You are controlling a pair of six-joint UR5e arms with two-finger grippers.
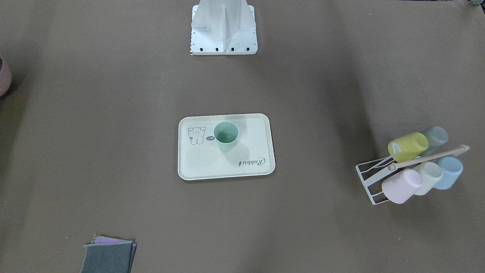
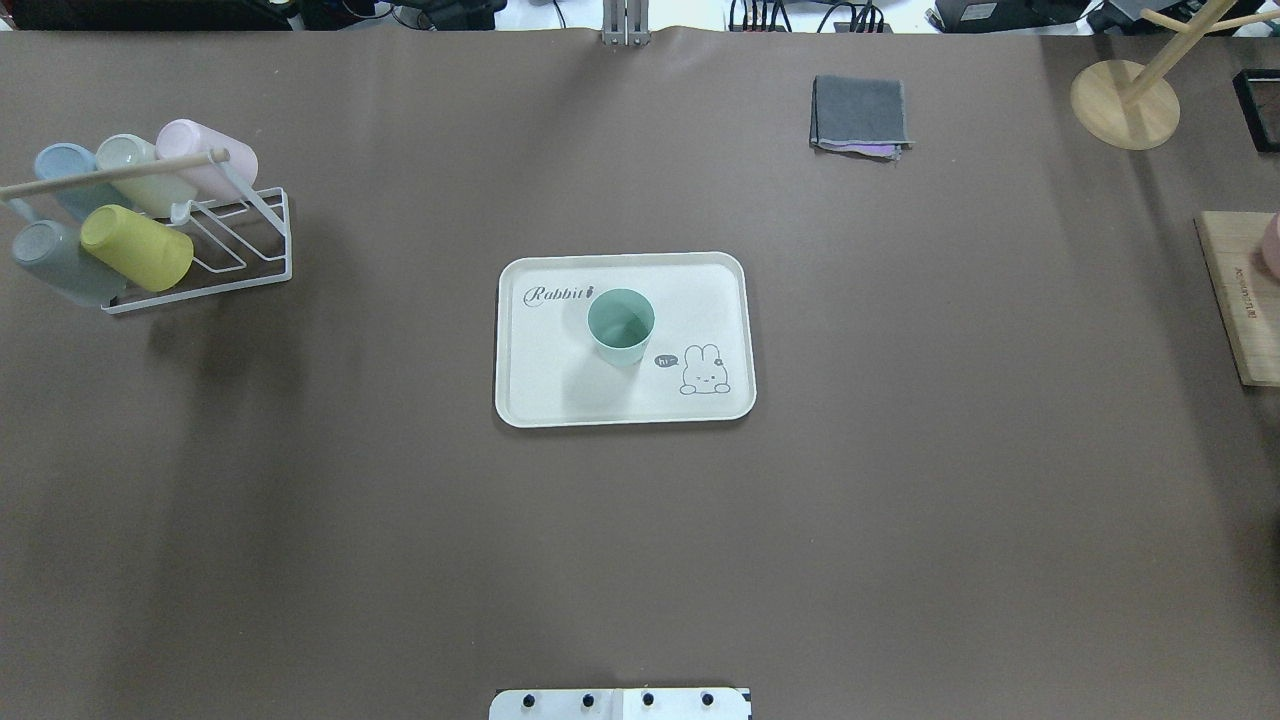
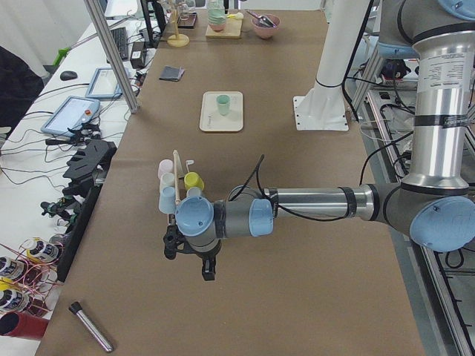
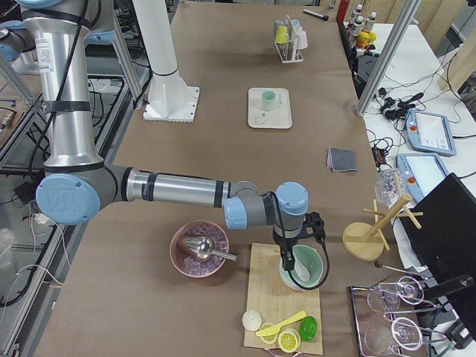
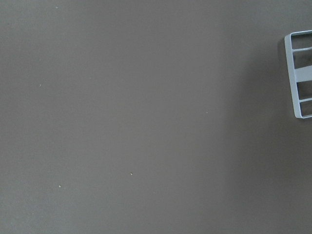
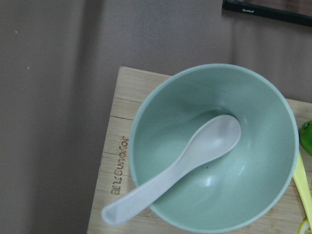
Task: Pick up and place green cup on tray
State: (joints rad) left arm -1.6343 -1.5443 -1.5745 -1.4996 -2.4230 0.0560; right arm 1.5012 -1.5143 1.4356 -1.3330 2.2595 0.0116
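The pale mint green cup (image 1: 226, 135) stands upright on the cream tray (image 1: 212, 161) at the table's middle, between the bear drawing and the "Rabbit" script. Both also show from overhead, cup (image 2: 620, 326) and tray (image 2: 560, 395). No gripper is near them. My left gripper (image 3: 189, 261) hangs above bare table beyond the cup rack, far from the tray (image 3: 211, 122). My right gripper (image 4: 301, 247) hovers over a green bowl at the table's other end. Neither gripper shows in its wrist view, but both are wide open.
A white wire rack (image 2: 240, 250) holds several coloured cups at my left. A folded grey cloth (image 2: 860, 112) lies far right. A wooden board (image 4: 279, 297) carries a green bowl with a white spoon (image 6: 185, 165). A pink bowl (image 4: 199, 249) sits beside it.
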